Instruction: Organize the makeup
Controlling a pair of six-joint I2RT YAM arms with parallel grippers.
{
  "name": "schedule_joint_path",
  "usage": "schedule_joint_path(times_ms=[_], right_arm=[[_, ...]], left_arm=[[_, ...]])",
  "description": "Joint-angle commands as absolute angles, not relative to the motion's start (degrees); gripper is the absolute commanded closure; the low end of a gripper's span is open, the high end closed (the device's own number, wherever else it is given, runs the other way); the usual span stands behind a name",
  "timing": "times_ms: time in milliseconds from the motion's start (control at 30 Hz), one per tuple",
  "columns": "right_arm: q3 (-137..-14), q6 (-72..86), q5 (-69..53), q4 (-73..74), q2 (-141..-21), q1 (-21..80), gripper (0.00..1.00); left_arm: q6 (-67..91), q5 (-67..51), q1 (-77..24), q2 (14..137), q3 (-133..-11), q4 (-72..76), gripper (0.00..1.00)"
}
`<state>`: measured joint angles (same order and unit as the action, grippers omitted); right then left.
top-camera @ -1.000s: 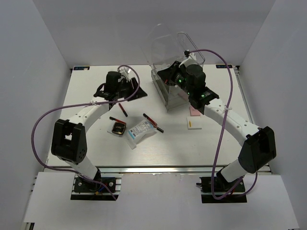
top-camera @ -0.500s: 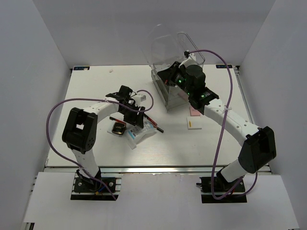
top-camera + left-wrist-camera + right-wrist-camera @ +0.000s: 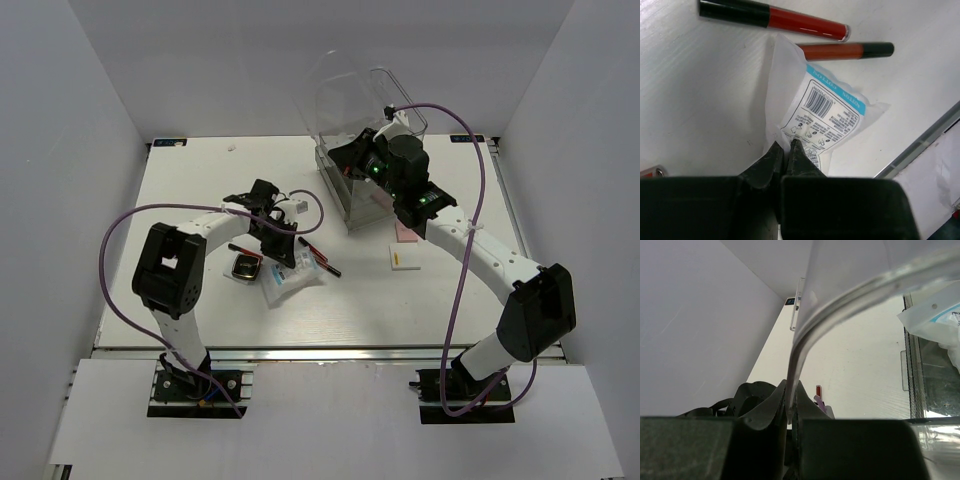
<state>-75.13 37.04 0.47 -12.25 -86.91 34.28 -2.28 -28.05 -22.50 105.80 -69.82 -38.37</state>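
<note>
While the left arm reaches low over the matte white tabletop [image 3: 190, 190], the left fingers [image 3: 766, 167] are pressed together on the near edge of the white blue-printed packet [image 3: 827, 107]. The thin film is pinched between two dark, dull-surfaced tips. The packet is a soft, crinkled plastic pouch, white, with a cyan band, a barcode and fine black print. It lies flat on the tabletop near the middle, just beside the black square compact [image 3: 245, 268], a glossy flat case with a bronze centre.

Beyond the packet lie two thin pencils. Each is a slim, glossy cylinder with a red barrel and a black cap. The upper pencil [image 3: 772, 15] lies apart from the packet. The lower pencil [image 3: 845, 50] meets the packet's far corner with its red end.

At the back of the tabletop, just right of the middle, stands the tall clear case [image 3: 360, 195], a rigid, transparent box with straight walls. Its clear lid [image 3: 850, 295] is a curved sheet of the same plastic, tilted up above the case. The right fingers [image 3: 765, 407] are closed on the rounded rim of this lid, with the rim gripped between them.

To the right of the case, the pink square [image 3: 405, 233] and the white flat box [image 3: 402, 259] lie flat, near each other. The right arm partly covers the pink square.
</note>
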Motion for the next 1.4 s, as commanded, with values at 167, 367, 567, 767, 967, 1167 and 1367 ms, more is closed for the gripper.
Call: schedule_joint_path(times_ms=[167,367,567,767,967,1167,1367], right_arm=[[-76.6,33.5,2.5,-22.8,-83.1,33.2,0.99],[-76.1,33.7,2.4,-22.7,-82.9,33.2,0.99],[-76.0,33.7,2.3,-22.8,-83.0,33.2,0.99],[-76.0,33.4,2.2,-22.7,-83.0,33.2,0.99],[-75.7,33.0,2.6,-23.2,-82.8,33.2,0.99],[-75.0,33.0,2.6,-23.2,-82.2,33.2,0.99],[-74.9,33.2,2.5,-23.4,-82.1,33.2,0.99]], left_arm=[[6.3,-31.2,-22.7,97.8,-71.8,-33.8,1.00],[24.3,-38.5,-15.4,91.1,-66.2,-15.9,1.00],[52.5,-37.1,-8.8,91.0,-59.9,13.1,1.00],[78.2,-34.7,-11.5,103.4,-67.8,35.0,1.00],[88.5,-32.3,-15.5,115.2,-81.7,38.7,0.99],[100.1,-27.8,-18.0,122.2,-86.1,48.1,0.98],[106.5,-24.4,-21.4,130.2,-93.9,52.2,0.93]])
